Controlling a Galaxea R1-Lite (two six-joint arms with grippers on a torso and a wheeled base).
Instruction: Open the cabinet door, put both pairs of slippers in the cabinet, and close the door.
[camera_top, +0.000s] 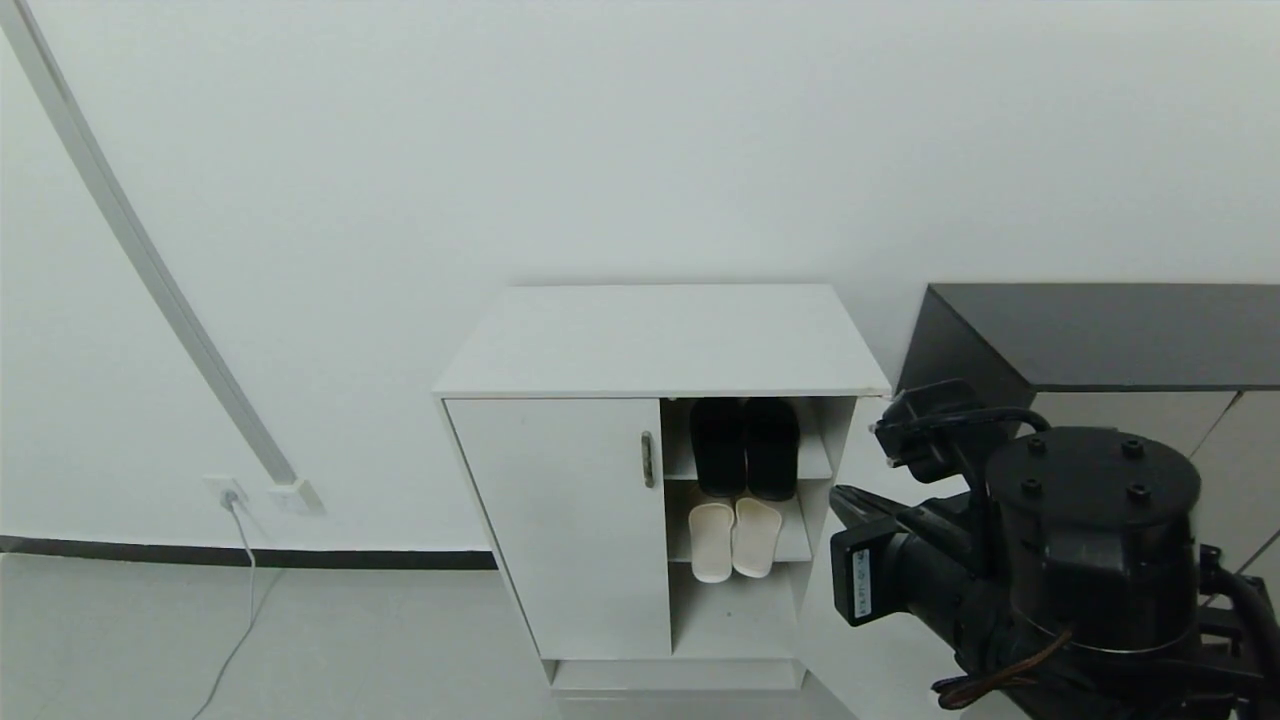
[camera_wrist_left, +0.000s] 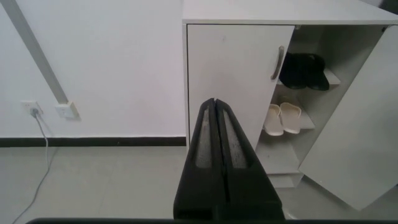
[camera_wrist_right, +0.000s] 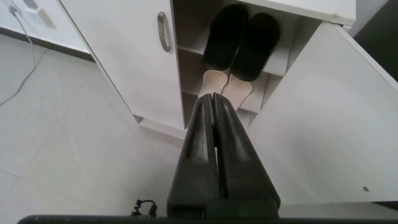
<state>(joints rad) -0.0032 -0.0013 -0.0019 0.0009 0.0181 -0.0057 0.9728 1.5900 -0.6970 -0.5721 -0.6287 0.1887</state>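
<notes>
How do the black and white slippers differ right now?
Black slippers are dark and on the top shelf; white slippers are pale and on the shelf below. The black pair lies parallel; the white pair splays slightly. Both sit side by side in the open right half of the cabinet.

White wall (camera_top: 400, 150) with slanted conduit (camera_top: 148, 262), socket (camera_top: 225, 490), black skirting (camera_top: 300, 557), pale floor (camera_top: 120, 640), perhaps a dark tabletop (camera_top: 1100, 335) at right.

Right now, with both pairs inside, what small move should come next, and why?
Probably bring the right end effector round the open door and push it shut. The black slippers and white slippers already sit inside the cabinet, and that end effector is shut and empty.
</notes>
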